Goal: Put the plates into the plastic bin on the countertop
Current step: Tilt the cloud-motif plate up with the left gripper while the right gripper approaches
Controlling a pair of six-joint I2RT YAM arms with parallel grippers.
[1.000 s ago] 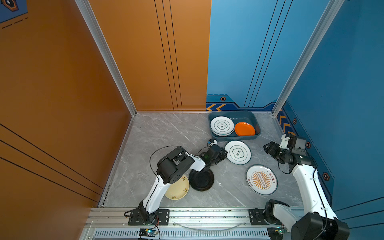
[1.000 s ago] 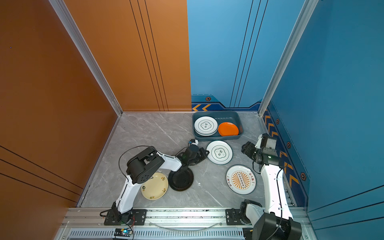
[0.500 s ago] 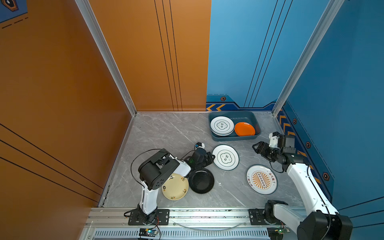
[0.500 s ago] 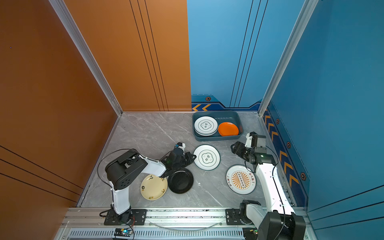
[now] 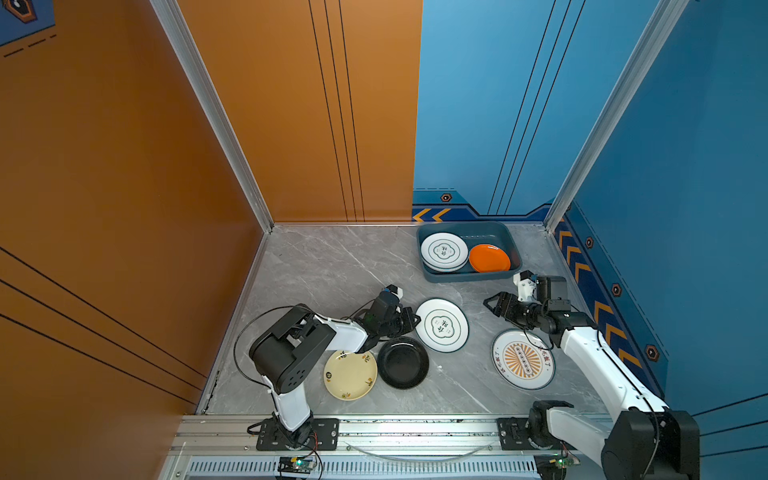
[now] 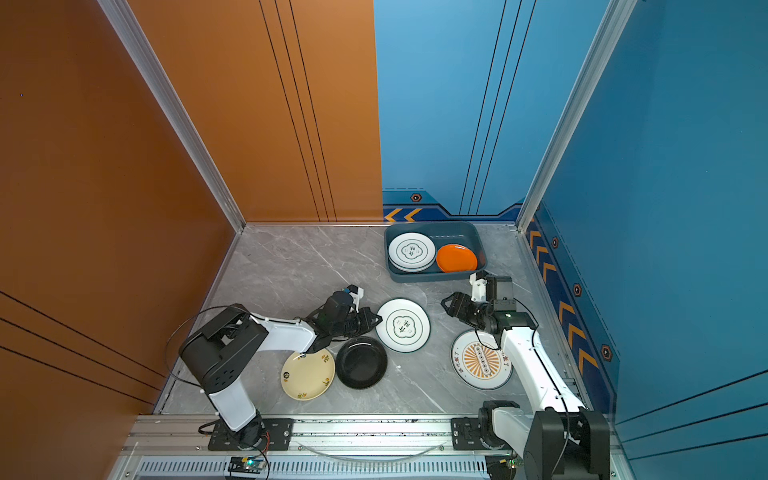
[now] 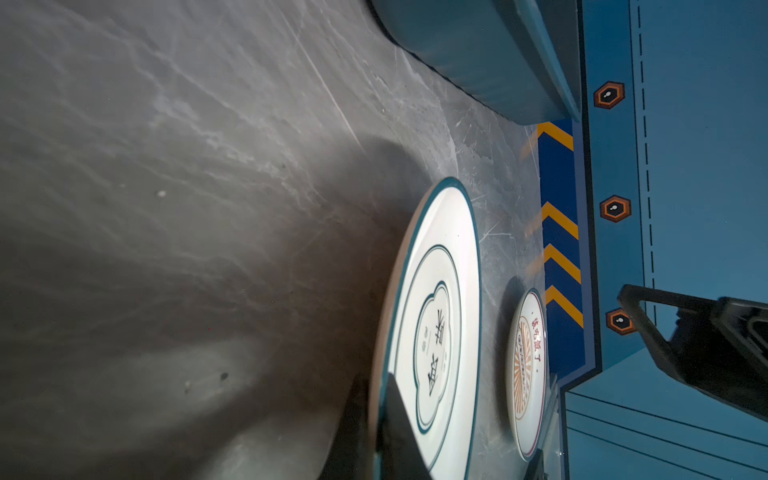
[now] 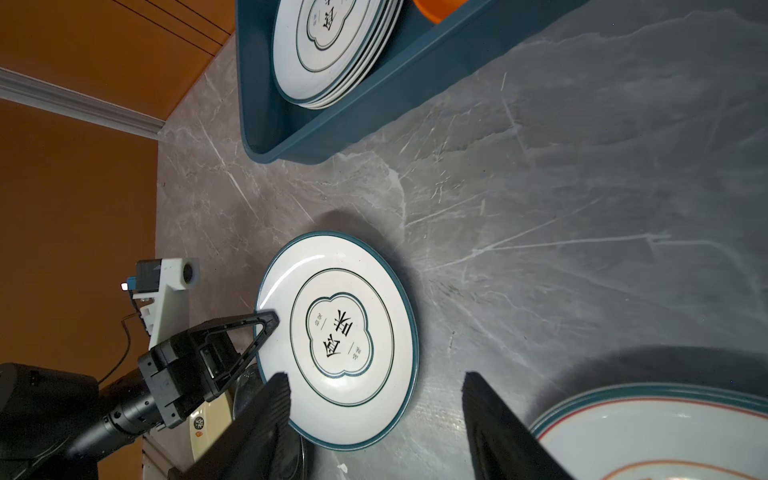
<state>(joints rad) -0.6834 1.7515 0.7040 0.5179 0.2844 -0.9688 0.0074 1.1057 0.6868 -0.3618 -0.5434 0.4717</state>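
Three plates (image 5: 350, 375) lie on the tabletop (image 5: 332, 270); the plastic bin (image 5: 457, 276) sits at one o'clock. My left gripper (image 5: 415, 321) is clamped on the ringed plate (image 5: 441, 325) at its nine-o'clock rim, and my right gripper (image 5: 491, 306) hangs open at its three o'clock. A thin edge pinch (one-sided) could slip, I judge, dropping it onto the black plate (image 5: 403, 363) at seven; the sunburst plate (image 5: 523, 359) crowds four o'clock.

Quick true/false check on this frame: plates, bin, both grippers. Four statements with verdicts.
1. The orange plate lies in the bin. True.
2. The right gripper holds the sunburst plate. False: it is open and empty, and that plate lies on the countertop.
3. The left gripper is shut on the rim of the ringed white plate outside the bin. True.
4. The black plate is in the bin. False: it sits on the countertop beside the cream plate.
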